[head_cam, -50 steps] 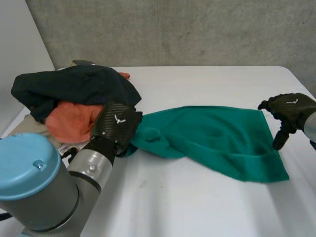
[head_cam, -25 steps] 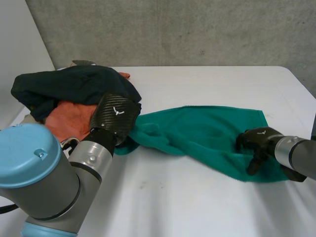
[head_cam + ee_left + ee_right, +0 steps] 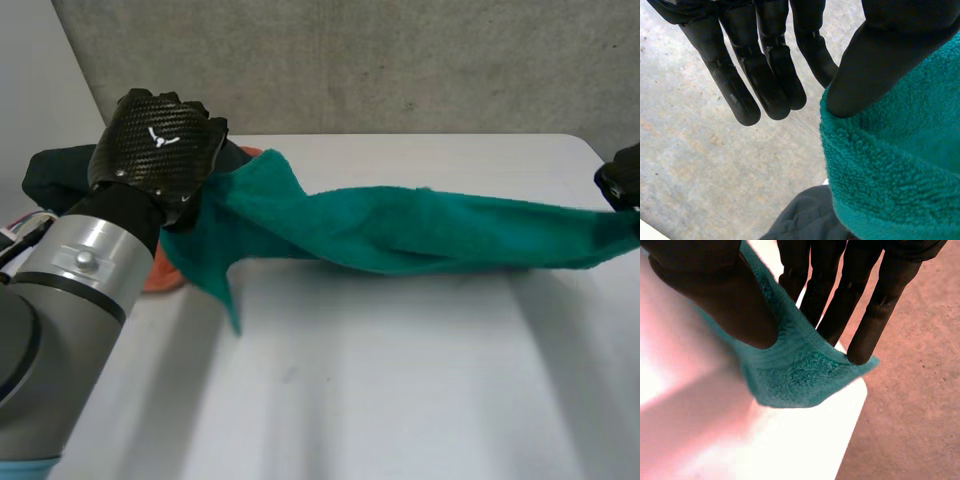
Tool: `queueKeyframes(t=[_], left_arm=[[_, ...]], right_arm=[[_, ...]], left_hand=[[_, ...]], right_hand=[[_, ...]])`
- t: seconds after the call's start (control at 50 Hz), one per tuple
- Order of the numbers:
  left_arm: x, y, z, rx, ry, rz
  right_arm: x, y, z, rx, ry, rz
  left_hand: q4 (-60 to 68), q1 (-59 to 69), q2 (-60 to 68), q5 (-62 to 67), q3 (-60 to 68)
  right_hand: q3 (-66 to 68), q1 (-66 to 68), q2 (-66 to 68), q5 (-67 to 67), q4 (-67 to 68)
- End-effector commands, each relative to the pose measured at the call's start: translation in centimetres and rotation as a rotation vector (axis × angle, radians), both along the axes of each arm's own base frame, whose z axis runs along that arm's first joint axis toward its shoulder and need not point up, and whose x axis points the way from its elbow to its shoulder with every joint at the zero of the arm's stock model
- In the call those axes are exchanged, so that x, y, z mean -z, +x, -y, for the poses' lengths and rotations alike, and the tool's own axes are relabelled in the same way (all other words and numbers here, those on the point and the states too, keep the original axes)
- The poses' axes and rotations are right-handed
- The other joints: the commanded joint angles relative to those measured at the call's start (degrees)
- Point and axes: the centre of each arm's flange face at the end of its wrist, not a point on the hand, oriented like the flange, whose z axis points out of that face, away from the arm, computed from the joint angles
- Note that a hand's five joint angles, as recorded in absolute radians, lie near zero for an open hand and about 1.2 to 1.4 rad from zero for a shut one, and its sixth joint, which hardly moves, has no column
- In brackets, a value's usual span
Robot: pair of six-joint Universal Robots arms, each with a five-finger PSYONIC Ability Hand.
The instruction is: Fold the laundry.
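A teal towel (image 3: 420, 235) hangs stretched above the white table (image 3: 400, 400) between my two hands. My left hand (image 3: 160, 150) holds its left end up high, near the laundry pile. In the left wrist view the thumb (image 3: 880, 55) presses the teal towel (image 3: 900, 165) against the hand beside the straight fingers (image 3: 765, 65). A loose corner droops below that hand. My right hand (image 3: 622, 180) at the table's right side grips the other end. In the right wrist view its thumb and fingers (image 3: 825, 290) pinch a corner of the teal towel (image 3: 795, 375).
A dark garment (image 3: 50, 170) and an orange cloth (image 3: 158, 278) lie piled at the table's back left, behind my left hand. The dark garment (image 3: 805, 220) also shows below the left palm. The table's right edge (image 3: 852, 425) lies just below my right hand, with floor beyond.
My right hand closed on the towel's right end and moved out to the right and up. My left hand rose with the left end, lifting the towel off the table and pulling it taut.
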Motion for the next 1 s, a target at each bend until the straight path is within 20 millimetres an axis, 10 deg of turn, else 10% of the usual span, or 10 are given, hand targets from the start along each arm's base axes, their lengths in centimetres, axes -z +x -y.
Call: queueKeyframes(t=[0.02, 0.14, 0.22, 0.3, 0.44, 0.52, 0.58, 0.72, 0.88, 1.0], left_arm=[[4.8, -0.3, 1.5, -0.012, 0.215, 0.113], [9.1, -1.6, 5.2, -0.032, 0.305, 0.174], [9.7, -2.9, 9.4, -0.060, 0.276, 0.162], [5.8, -4.9, 13.2, -0.062, 0.107, 0.103], [-10.1, -6.3, 16.0, -0.084, -0.439, -0.194], [-11.9, -6.6, 15.5, -0.074, -0.523, -0.252], [-10.2, -6.7, 15.8, -0.076, -0.471, -0.232], [0.6, -6.2, 14.7, -0.057, -0.160, -0.080], [11.8, -5.0, 10.2, -0.030, 0.079, 0.049], [16.1, -3.9, 6.1, -0.006, 0.217, 0.145]], right_arm=[[2.2, 0.5, 0.0, -0.032, 0.073, -0.043], [7.0, 1.8, 4.1, -0.067, 0.125, -0.052], [6.8, 3.0, 7.0, -0.057, 0.017, -0.059], [3.7, 4.1, 11.0, -0.015, -0.240, -0.048], [-6.7, 5.1, 14.3, 0.045, -0.881, 0.167], [-9.1, 5.0, 13.5, 0.038, -0.989, 0.226], [-8.4, 5.1, 13.3, 0.030, -0.950, 0.225], [-1.9, 5.2, 12.8, 0.020, -0.708, 0.187], [8.5, 4.4, 10.0, 0.008, -0.331, 0.184], [12.4, 2.4, 8.6, 0.025, -0.168, 0.171]], left_hand=[[11.16, 14.71, 11.37, 14.19, 11.61], [11.16, 14.71, 11.37, 14.19, 11.61], [11.16, 14.71, 11.37, 14.19, 11.61], [11.16, 14.71, 11.37, 14.19, 11.61], [11.16, 14.71, 11.37, 14.19, 11.61], [11.16, 14.71, 11.37, 14.19, 11.61], [11.16, 14.71, 11.37, 14.19, 11.61], [11.16, 14.71, 11.37, 14.19, 11.61], [11.16, 14.71, 11.37, 14.19, 11.61], [11.16, 14.71, 11.37, 14.19, 11.61]], right_hand=[[11.77, 15.29, 12.23, 12.77, 11.51], [11.77, 15.29, 12.23, 12.77, 11.51], [11.77, 15.29, 12.23, 12.77, 11.51], [11.77, 15.29, 12.23, 12.77, 11.51], [11.77, 15.29, 12.23, 12.77, 11.51], [11.77, 15.29, 12.23, 12.77, 11.51], [11.77, 15.29, 12.23, 12.77, 11.51], [11.77, 15.29, 12.23, 12.77, 11.51], [11.77, 15.29, 12.23, 12.77, 11.51], [11.77, 15.29, 12.23, 12.77, 11.51]])
